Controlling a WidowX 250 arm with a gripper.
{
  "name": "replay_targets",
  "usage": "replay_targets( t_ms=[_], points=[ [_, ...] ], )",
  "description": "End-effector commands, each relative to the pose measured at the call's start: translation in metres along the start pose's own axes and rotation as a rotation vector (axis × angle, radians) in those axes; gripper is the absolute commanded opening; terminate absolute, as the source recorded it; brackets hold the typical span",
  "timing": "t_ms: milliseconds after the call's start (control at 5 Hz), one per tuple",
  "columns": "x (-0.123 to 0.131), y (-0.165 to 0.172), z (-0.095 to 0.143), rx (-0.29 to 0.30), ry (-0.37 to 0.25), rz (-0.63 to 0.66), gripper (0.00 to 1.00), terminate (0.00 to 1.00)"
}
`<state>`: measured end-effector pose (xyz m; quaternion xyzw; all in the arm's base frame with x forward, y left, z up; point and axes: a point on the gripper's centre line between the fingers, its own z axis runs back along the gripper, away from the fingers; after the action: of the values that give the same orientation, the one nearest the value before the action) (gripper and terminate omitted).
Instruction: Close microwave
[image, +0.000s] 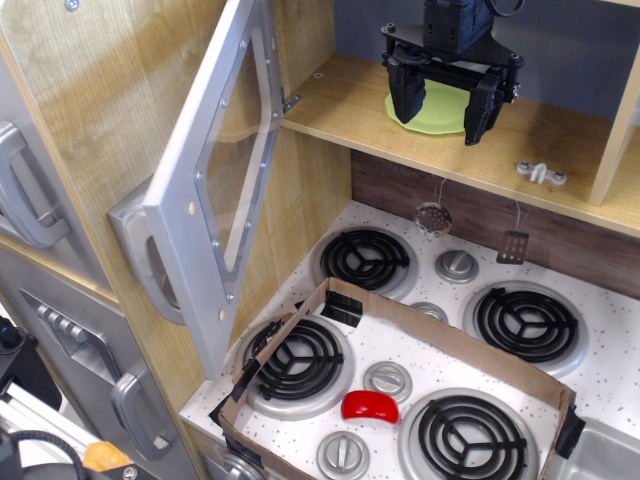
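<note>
The toy microwave is a light-wood compartment at the top, and its silver-grey door (215, 180) with a clear window stands swung wide open to the left, with the chunky handle (140, 250) on its outer side. A light green plate (435, 108) lies on the microwave's wooden floor (340, 105). My black gripper (440, 112) hangs at the microwave opening just over the plate, its two fingers apart and empty. It is well to the right of the door and not touching it.
Below is a white speckled stovetop (610, 375) with four black burners and silver knobs, its front part ringed by a cardboard strip (440, 335). A red object (370, 406) lies near the front. A strainer (433, 217) and spatula (512, 247) hang on the back wall. Plain grey doors with curved handles (25, 200) stand at left.
</note>
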<state>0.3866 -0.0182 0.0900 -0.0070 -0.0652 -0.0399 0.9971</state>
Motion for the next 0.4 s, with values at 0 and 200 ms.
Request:
replay_targets(
  t_ms=[0, 200],
  points=[
    [0.0, 0.0, 0.0, 0.0, 0.0, 0.0, 1.0, 0.0],
    [-0.019, 0.007, 0.02, 0.087, 0.019, 0.036, 1.0, 0.0]
  ],
)
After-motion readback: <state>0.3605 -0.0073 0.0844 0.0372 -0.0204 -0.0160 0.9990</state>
